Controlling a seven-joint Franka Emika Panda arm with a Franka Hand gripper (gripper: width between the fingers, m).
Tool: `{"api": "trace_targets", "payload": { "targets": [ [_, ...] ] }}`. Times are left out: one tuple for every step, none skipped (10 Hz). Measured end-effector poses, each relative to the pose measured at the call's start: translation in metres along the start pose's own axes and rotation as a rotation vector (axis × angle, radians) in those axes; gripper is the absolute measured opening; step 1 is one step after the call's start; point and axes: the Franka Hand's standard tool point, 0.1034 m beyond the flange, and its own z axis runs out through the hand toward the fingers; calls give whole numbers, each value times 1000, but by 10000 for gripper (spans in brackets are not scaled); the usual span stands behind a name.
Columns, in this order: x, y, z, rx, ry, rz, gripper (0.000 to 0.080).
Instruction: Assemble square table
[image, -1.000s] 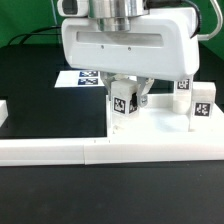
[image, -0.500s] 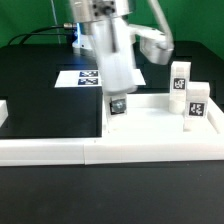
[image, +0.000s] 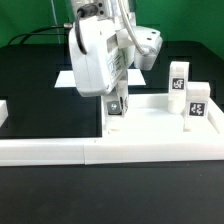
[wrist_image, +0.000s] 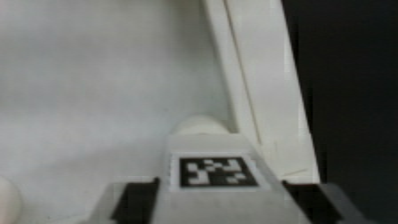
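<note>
gripper (image: 116, 100) low over the square tabletop (image: 150, 128), at its corner on the exterior view's left. fingers (wrist_image: 139, 203) clamped on a tagged leg post (image: 117, 104), upright, foot at or just above the slab; contact unclear. tabletop sits against the border wall (image: 60, 150). two more leg posts (image: 179, 88) (image: 197, 103) stand upright at the exterior view's right.

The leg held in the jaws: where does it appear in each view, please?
Exterior view: the leg stands upright under the gripper, at the slab's corner on the exterior view's left.
Wrist view: the leg stands between the jaws.
Shared landmark: the leg's tag.
</note>
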Motion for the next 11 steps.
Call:
{"api": "trace_targets", "payload": {
  "targets": [
    [-4,-2,1,26,29,-190,467],
    [-10,-3,0,47,59,-420,608],
    [-13,-1,-2,48,77,-574,608],
    [-14,3,-3,46,99,-708,641],
    [-12,3,-2,41,104,-774,648],
    [-11,3,-2,37,107,-845,648],
    [-11,3,-2,32,110,-928,648],
    [-8,2,-2,15,121,-1107,648],
    [-5,0,-3,7,130,-1234,648],
    [-5,0,-3,9,130,-1216,648],
    [-5,0,-3,9,130,-1192,626]
  ]
}}
